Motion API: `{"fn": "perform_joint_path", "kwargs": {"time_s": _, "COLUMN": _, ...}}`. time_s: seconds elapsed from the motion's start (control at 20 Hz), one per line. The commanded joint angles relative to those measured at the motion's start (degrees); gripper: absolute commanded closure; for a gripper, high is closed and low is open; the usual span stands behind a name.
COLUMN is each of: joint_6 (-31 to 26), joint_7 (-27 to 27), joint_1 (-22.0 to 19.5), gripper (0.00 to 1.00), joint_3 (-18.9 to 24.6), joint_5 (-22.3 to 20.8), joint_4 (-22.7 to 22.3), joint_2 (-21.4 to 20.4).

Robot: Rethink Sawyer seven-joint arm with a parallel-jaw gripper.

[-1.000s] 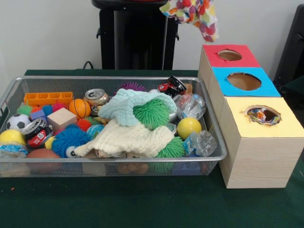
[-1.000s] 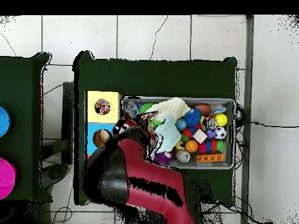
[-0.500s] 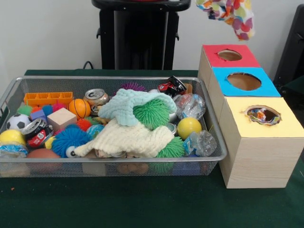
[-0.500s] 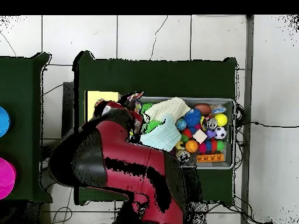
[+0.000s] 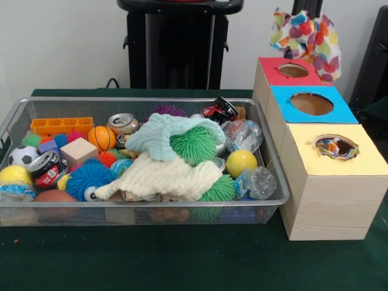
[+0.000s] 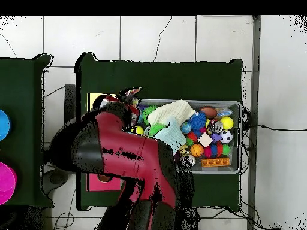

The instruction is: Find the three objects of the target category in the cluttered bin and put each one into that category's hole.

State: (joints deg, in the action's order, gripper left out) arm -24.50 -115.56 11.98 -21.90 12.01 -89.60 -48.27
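Note:
My gripper [image 5: 307,8] shows at the top edge of the front view, shut on a multicoloured spotted cloth [image 5: 306,37]. The cloth hangs above the row of boxes and overlaps the right rear corner of the red-topped box [image 5: 273,74]. In front of that box stand the blue-topped box [image 5: 339,112] and the yellow-topped box [image 5: 357,160], whose hole holds something colourful. In the wire bin [image 5: 276,182] lie a pale teal cloth [image 5: 159,134] and a cream cloth [image 5: 167,176]. In the overhead view the red arm [image 6: 126,156] covers most of the boxes.
The bin is crowded with spiky balls, a yellow ball [image 5: 241,162], drink cans [image 5: 123,124], a wooden block [image 5: 79,151], an orange tray [image 5: 62,125] and crumpled plastic [image 5: 257,182]. A black pedestal [image 5: 176,45] stands behind the bin.
The gripper has carried the spotted cloth to the right and down, from above the bin's right end to above the boxes. The bin's contents have not moved.

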Motion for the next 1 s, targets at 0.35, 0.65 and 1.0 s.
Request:
{"fn": "perform_joint_path", "kwargs": {"time_s": 0.35, "joint_6": 2.42, "joint_7": -17.84, "joint_1": 2.60, "gripper": 1.00, "joint_3": 2.46, "joint_5": 7.85, "joint_4": -2.00, "joint_2": 9.57}}
{"fn": "perform_joint_path", "kwargs": {"time_s": 0.65, "joint_6": 5.97, "joint_7": -18.28, "joint_1": 4.74, "gripper": 1.00, "joint_3": 1.18, "joint_5": 10.30, "joint_4": -0.92, "joint_2": 12.27}}
{"fn": "perform_joint_path", "kwargs": {"time_s": 1.0, "joint_6": 7.73, "joint_7": -16.86, "joint_1": 5.37, "gripper": 1.00, "joint_3": -0.26, "joint_5": 12.39, "joint_4": -0.38, "joint_2": 14.36}}
